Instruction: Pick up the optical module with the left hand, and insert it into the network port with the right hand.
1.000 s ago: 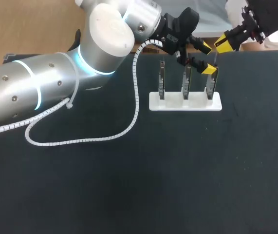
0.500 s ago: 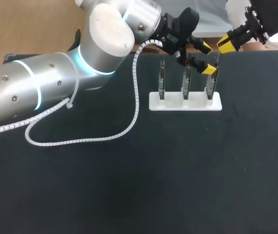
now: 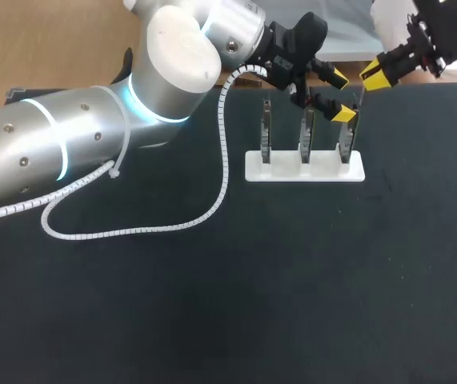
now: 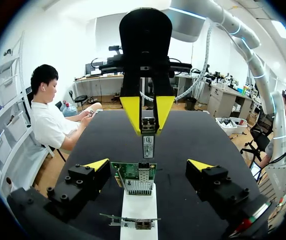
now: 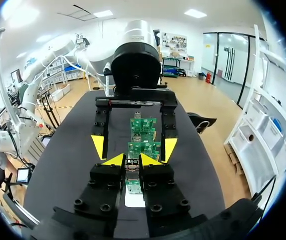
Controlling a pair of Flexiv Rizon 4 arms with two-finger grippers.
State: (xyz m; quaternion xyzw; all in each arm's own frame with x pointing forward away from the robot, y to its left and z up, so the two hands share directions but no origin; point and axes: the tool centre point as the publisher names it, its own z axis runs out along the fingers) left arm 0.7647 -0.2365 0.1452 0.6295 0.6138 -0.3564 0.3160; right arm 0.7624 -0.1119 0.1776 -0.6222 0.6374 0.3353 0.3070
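Dark tabletop point(image 3: 212, 304), and a misaligned push could jam the optical module point(image 4: 148, 145) on the network port point(image 4: 138, 185) rim
The right end effector point(image 4: 148, 127) is clamped on the module, just above the port; the left end effector point(image 3: 339, 96) stands wide apart astride the circuit board point(image 4: 127, 172), touching nothing I can see

A slim metal optical module point(image 4: 148, 145) with a white label hangs upright, pinched between the yellow tips of the right tool point(image 4: 148, 120), just beyond the end card's metal network port point(image 4: 138, 181). Three green cards point(image 5: 144, 148) stand in a white holder point(image 3: 304, 169) near the far edge of the counter point(image 3: 212, 304).
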